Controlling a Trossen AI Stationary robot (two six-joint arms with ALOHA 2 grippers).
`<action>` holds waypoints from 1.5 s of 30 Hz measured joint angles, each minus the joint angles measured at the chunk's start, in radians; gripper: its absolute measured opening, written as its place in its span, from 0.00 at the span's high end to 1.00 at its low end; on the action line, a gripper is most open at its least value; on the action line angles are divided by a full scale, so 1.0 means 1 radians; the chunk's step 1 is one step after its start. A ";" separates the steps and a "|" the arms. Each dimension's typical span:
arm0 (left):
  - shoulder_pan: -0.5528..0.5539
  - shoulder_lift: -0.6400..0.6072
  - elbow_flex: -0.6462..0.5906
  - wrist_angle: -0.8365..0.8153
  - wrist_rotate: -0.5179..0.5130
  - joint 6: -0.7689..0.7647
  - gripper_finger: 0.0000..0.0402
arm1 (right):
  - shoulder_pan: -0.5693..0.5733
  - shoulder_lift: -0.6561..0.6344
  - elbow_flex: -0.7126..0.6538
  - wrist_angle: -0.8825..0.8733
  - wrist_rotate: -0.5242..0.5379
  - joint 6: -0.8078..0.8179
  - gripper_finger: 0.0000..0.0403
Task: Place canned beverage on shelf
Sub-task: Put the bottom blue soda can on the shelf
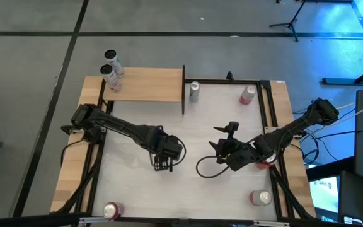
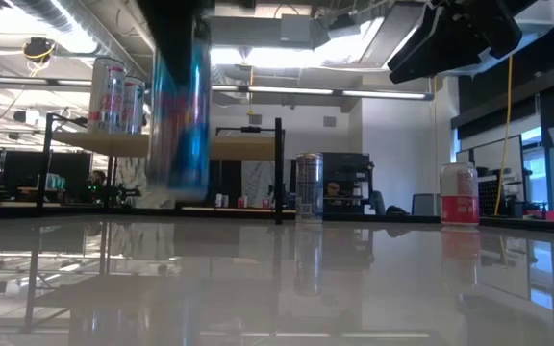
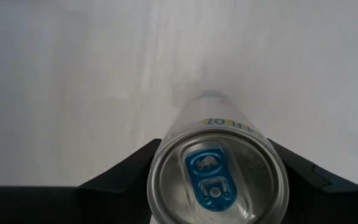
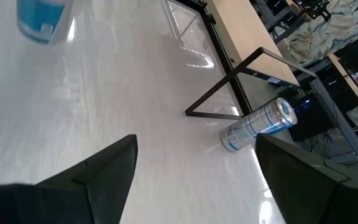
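A silver-and-blue can (image 3: 216, 180) with a blue tab sits between the fingers of my left gripper (image 1: 167, 157), which is shut on it over the middle of the white table. In the low view the can (image 2: 181, 106) hangs clear of the tabletop. The shelf (image 1: 147, 84), a tan board with a black edge, stands raised at the table's far left. Two cans (image 1: 110, 58) (image 1: 112, 77) rest on their bases at its left end. My right gripper (image 1: 229, 148) waits open at the table's right, nothing between its fingers (image 4: 104, 174). My left gripper pinches the can between its two fingers, on opposite sides of the wall just below the top rim (image 3: 160, 158). The fingers come from above and point down. The can hangs upright below them, top up, lifted clear of the table.
More cans stand on the table: a silver one (image 1: 195, 91) beside the shelf's right post, a red one (image 1: 247, 94) at the far right, two red ones near the front edge (image 1: 112, 210) (image 1: 261, 197). The shelf's black frame (image 2: 279, 168) rises from the table.
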 joint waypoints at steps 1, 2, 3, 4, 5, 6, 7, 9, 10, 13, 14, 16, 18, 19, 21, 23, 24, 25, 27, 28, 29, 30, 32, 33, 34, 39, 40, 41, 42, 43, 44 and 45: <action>0.000 -0.010 0.022 -0.022 -0.008 0.002 0.46 | 0.000 0.000 0.000 0.000 0.000 0.000 0.19; 0.002 -0.020 0.045 -0.052 -0.021 0.008 0.46 | 0.000 0.000 0.000 0.000 0.000 0.000 0.19; 0.004 -0.027 0.071 -0.087 -0.038 0.012 0.46 | 0.000 0.000 0.000 0.000 0.000 0.000 0.19; 0.008 -0.031 0.099 -0.122 -0.055 0.013 0.46 | 0.000 0.000 0.000 0.000 0.000 0.000 0.19; 0.014 -0.037 0.130 -0.157 -0.071 0.013 0.46 | 0.000 0.000 0.000 0.000 0.000 0.000 0.19; 0.021 -0.042 0.162 -0.193 -0.089 0.013 0.46 | 0.000 0.000 0.000 -0.001 -0.001 -0.001 0.19; 0.030 -0.047 0.196 -0.235 -0.109 0.013 0.46 | 0.000 0.000 0.000 0.000 -0.001 -0.001 0.19; 0.051 -0.055 0.260 -0.326 -0.138 0.014 0.46 | 0.000 0.000 0.000 0.000 -0.001 -0.001 0.19; 0.065 -0.058 0.283 -0.345 -0.155 0.023 0.46 | 0.000 0.000 0.000 0.000 -0.002 -0.001 0.19; 0.117 -0.084 0.322 -0.310 -0.147 0.103 0.46 | 0.000 0.000 0.000 0.000 -0.002 -0.001 0.19; 0.136 -0.091 0.338 -0.317 -0.148 0.114 0.46 | 0.000 0.000 0.000 0.000 -0.002 -0.001 0.19; 0.174 -0.112 0.349 -0.331 -0.147 0.132 0.46 | 0.000 0.000 0.000 -0.002 -0.002 -0.001 0.19; 0.210 -0.133 0.352 -0.327 -0.148 0.161 0.46 | 0.000 0.000 0.000 -0.001 -0.002 -0.001 0.19; 0.230 -0.145 0.352 -0.326 -0.159 0.174 0.46 | 0.000 0.000 0.000 -0.002 -0.002 -0.001 0.19; 0.266 -0.163 0.351 -0.327 -0.162 0.199 0.46 | 0.000 0.000 0.000 -0.003 -0.002 -0.001 0.19; 0.304 -0.187 0.351 -0.326 -0.162 0.222 0.46 | 0.000 0.000 0.000 -0.004 -0.002 -0.001 0.19; 0.322 -0.200 0.351 -0.326 -0.162 0.231 0.46 | 0.000 0.000 0.000 -0.005 -0.002 -0.001 0.19; 0.341 -0.217 0.351 -0.327 -0.165 0.242 0.46 | 0.000 0.000 0.000 -0.004 -0.003 -0.001 0.19; 0.376 -0.244 0.351 -0.326 -0.181 0.260 0.46 | 0.000 0.000 -0.009 0.006 -0.003 0.000 0.19; 0.397 -0.259 0.351 -0.327 -0.186 0.273 0.46 | 0.000 0.000 -0.015 0.006 -0.002 0.000 0.19; 0.418 -0.273 0.351 -0.326 -0.191 0.282 0.46 | 0.000 0.000 -0.021 0.002 -0.003 0.000 0.19; 0.439 -0.286 0.351 -0.326 -0.201 0.293 0.46 | -0.003 0.000 -0.025 0.001 -0.003 -0.001 0.19; 0.490 -0.308 0.351 -0.326 -0.214 0.319 0.46 | -0.013 0.000 -0.027 0.001 -0.006 0.000 0.19; 0.518 -0.316 0.351 -0.327 -0.218 0.330 0.46 | -0.020 0.000 -0.027 0.001 -0.016 0.000 0.19; 0.550 -0.320 0.351 -0.327 -0.221 0.342 0.46 | -0.028 0.000 -0.027 0.003 -0.028 0.000 0.19; 0.708 -0.317 0.351 -0.326 -0.171 0.429 0.46 | -0.065 0.000 -0.027 0.002 -0.095 0.000 0.19; 0.735 -0.313 0.351 -0.326 -0.150 0.448 0.46 | -0.073 0.000 -0.027 0.000 -0.107 0.000 0.19; 0.760 -0.310 0.351 -0.327 -0.130 0.465 0.46 | -0.079 0.000 -0.027 -0.002 -0.115 0.000 0.19; 0.783 -0.303 0.351 -0.326 -0.117 0.484 0.46 | -0.085 0.000 -0.027 -0.004 -0.123 0.000 0.19; 0.801 -0.297 0.351 -0.325 -0.105 0.503 0.46 | -0.090 0.000 -0.027 -0.004 -0.128 0.000 0.19; 0.818 -0.292 0.351 -0.325 -0.093 0.520 0.46 | -0.094 0.000 -0.033 0.006 -0.132 -0.005 0.19; 0.834 -0.287 0.351 -0.325 -0.078 0.539 0.46 | -0.099 0.000 -0.042 0.015 -0.132 -0.017 0.19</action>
